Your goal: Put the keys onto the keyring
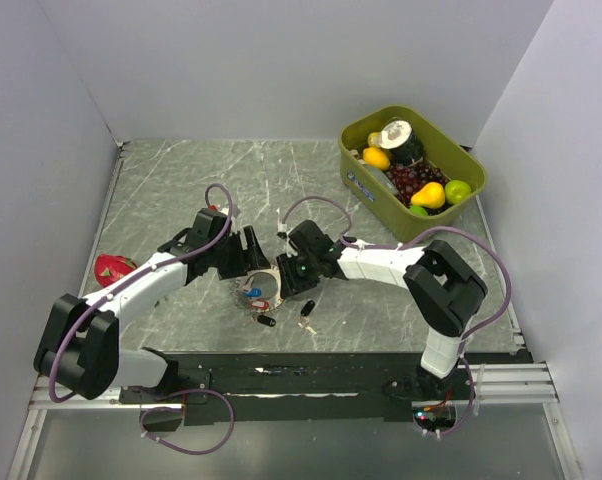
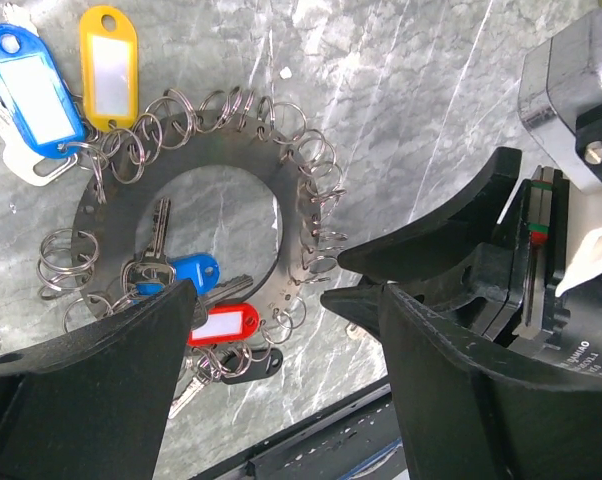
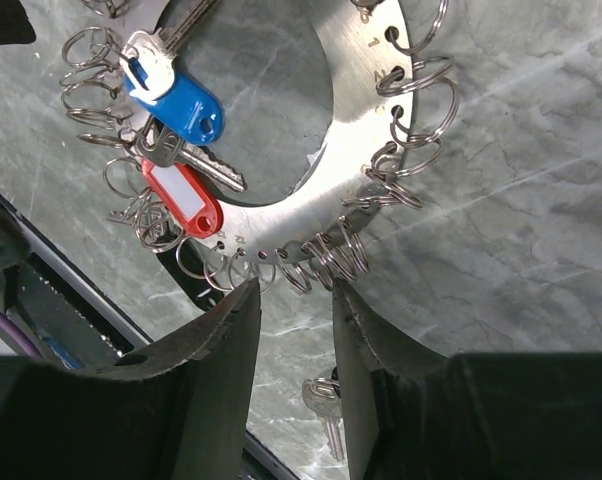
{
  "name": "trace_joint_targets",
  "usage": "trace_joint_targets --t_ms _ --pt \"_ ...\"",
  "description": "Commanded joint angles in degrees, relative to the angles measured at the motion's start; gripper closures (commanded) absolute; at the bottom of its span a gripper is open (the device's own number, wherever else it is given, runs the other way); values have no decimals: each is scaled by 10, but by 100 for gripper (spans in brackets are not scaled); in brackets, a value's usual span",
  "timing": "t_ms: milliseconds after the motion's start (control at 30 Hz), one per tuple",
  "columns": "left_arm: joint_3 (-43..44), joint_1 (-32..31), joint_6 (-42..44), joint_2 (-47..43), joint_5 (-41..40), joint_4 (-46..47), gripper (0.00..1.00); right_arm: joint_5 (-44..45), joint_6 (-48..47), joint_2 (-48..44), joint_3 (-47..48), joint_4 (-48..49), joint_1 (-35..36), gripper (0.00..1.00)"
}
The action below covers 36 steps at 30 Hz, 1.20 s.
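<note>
— Left gripper (image 2: 289,290) is hovering over the keyring (image 2: 111,215), fingers (image 2: 91,400) spread wide, gripping nothing. Logging that.

— And the right gripper (image 3: 294,290)?

— It is pointing in from the ring's 2 o'clock, going by the top view. Its jaws are standing a narrow gap apart, tips right at the rim among the small split rings (image 3: 321,255). Nothing is visibly pinched.

— Where is the keyring sitting?

— It is lying flat on the grey marbled table (image 1: 181,190), near the middle, with the left gripper at its 11 o'clock.

— Keys?

— The blue key (image 3: 181,105) and the red key (image 3: 186,200) are lying close together across the ring's opening and near rim. I cannot tell whether either is hooked on. One black key (image 1: 266,321) is lying on the table just at the ring's 6 o'clock. A second black key (image 1: 306,308) is lying apart at its 4 o'clock.

— Anything else worth noting?

— A yellow tag (image 2: 109,55) and a blue tag (image 2: 31,90) are hanging off the rim at 11 o'clock in the left wrist view. A green bin (image 1: 371,190) of fruit is standing at the table's 2 o'clock. A red object (image 1: 111,268) is sitting at 9 o'clock, too small to identify.
</note>
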Motion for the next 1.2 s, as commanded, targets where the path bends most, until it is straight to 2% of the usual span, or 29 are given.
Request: trace_joint_targets --t_ms 0,333,433,533,567,633,1000,1167 --pt "-1 3 2 -12 11 12 20 -6 -8 17 36 12 5 60" --pt "-4 4 3 -15 5 10 20 -7 -8 35 41 11 6 66" --pt "-4 4 3 -18 2 9 20 -15 -9 30 34 16 7 72" --pt "-4 8 5 -25 -1 5 20 -26 -10 23 26 22 6 82" --pt "-4 9 6 -27 -2 4 20 -28 -9 20 22 24 6 90" --pt "-4 12 8 -31 -6 2 20 -32 -9 15 22 26 9 100" --pt "-7 29 18 -35 -6 -1 19 -58 -10 -16 -1 52 25 100" --pt "6 32 28 -19 -16 -4 20 -62 1 -69 -36 101 23 90"
